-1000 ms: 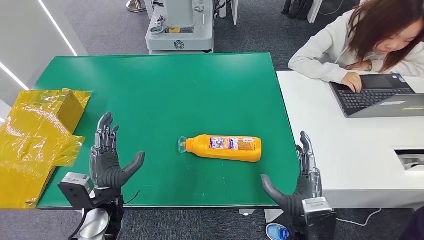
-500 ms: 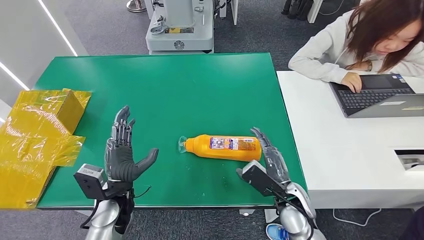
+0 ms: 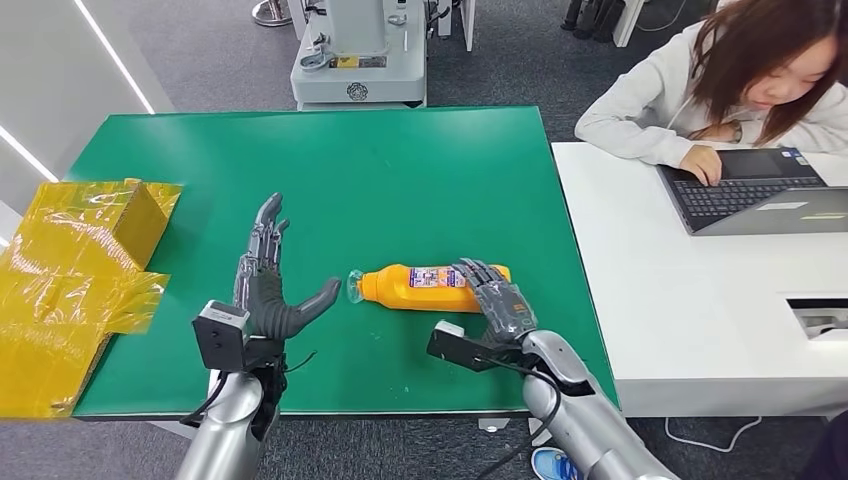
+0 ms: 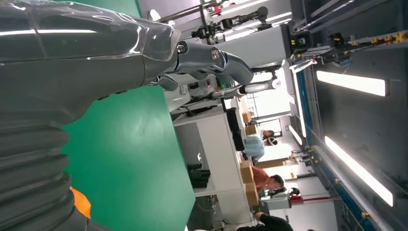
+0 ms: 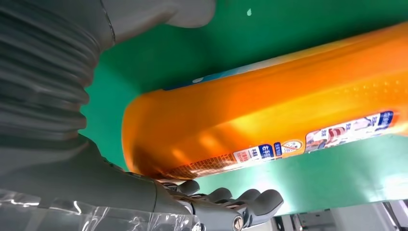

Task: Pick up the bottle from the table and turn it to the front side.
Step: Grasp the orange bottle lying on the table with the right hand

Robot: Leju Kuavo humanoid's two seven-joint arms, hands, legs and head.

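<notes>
Bottle (image 3: 430, 288) lies sideways on the green surface (image 3: 400, 180), right hand (image 3: 495, 298) curling loosely over its base to lift it, left hand (image 3: 265, 290) open and empty nearby.

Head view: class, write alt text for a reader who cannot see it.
An orange bottle lies on its side on a green table, the robot's right hand draped over its base end. The left hand hovers open beside the cap end. A person types on a laptop at the adjoining white desk.
</notes>
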